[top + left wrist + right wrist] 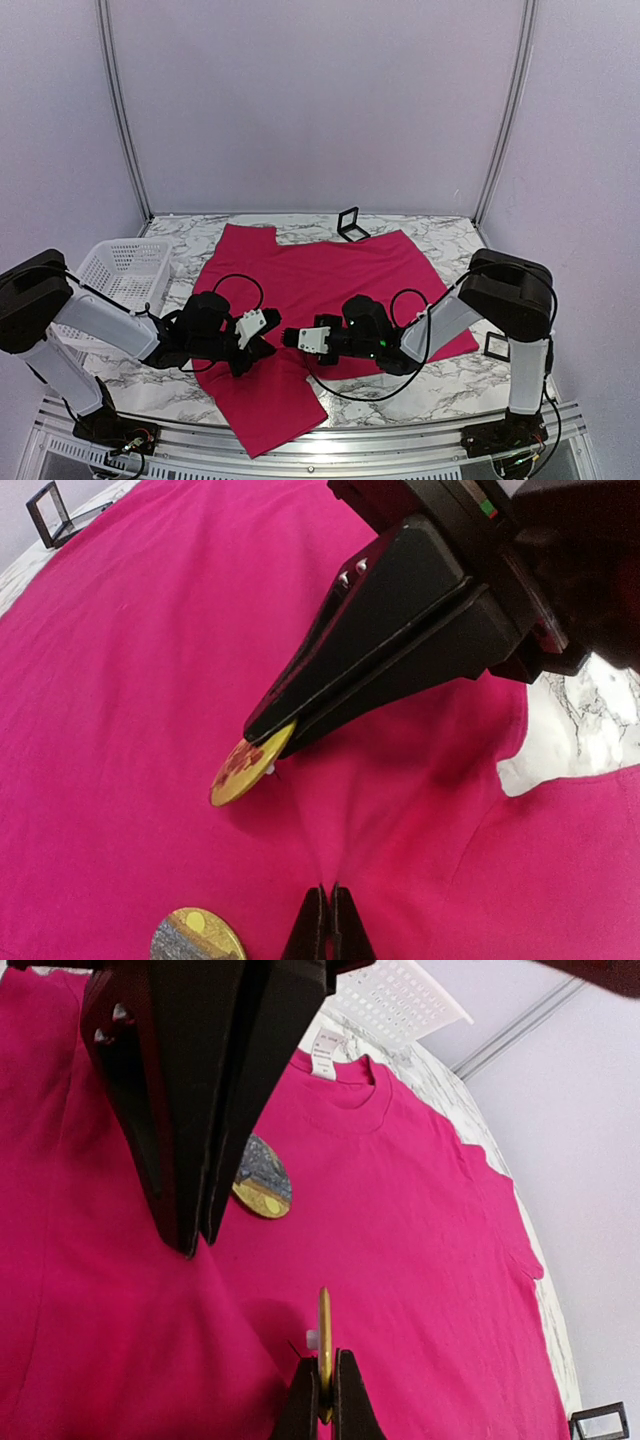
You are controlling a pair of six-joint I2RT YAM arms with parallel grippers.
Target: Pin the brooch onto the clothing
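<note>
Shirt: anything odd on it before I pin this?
Yes. A second round brooch lies on the shirt below the collar, while the right gripper holds a gold brooch. Whether the lying one is pinned, I cannot tell.

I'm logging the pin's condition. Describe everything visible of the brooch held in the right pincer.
The brooch is a thin round disc, metal-looking, gold-yellow with a reddish picture on its face and a small white part behind. The right pincer is shut on its edge, holding it tilted just over the shirt; whether it touches the fabric is unclear.
</note>
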